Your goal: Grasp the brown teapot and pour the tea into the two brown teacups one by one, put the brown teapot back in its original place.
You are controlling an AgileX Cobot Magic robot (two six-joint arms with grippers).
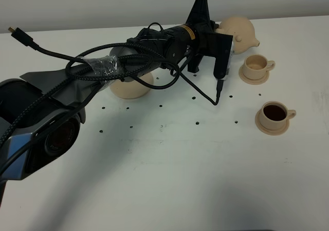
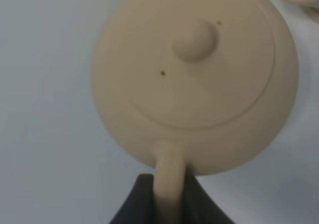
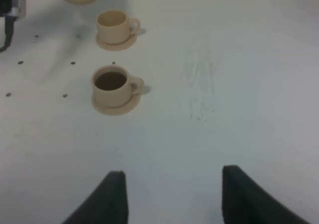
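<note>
The left end effector (image 2: 169, 189) pinches the loop handle of the brown teapot (image 1: 240, 30), holding it at the far side of the surface (image 1: 169, 179), spout toward the farther teacup (image 1: 257, 64), whose inside looks pale. The nearer teacup (image 1: 275, 114) holds dark tea. Each of the 2 stands on its saucer. The wide saucer (image 1: 128, 87) lies partly under the arm. The right end effector (image 3: 172, 194) is spread, holding nothing.

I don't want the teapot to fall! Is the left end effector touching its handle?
Touching. The left wrist view shows the left end effector clamped on the handle of the brown teapot, a dark finger against each side.
</note>
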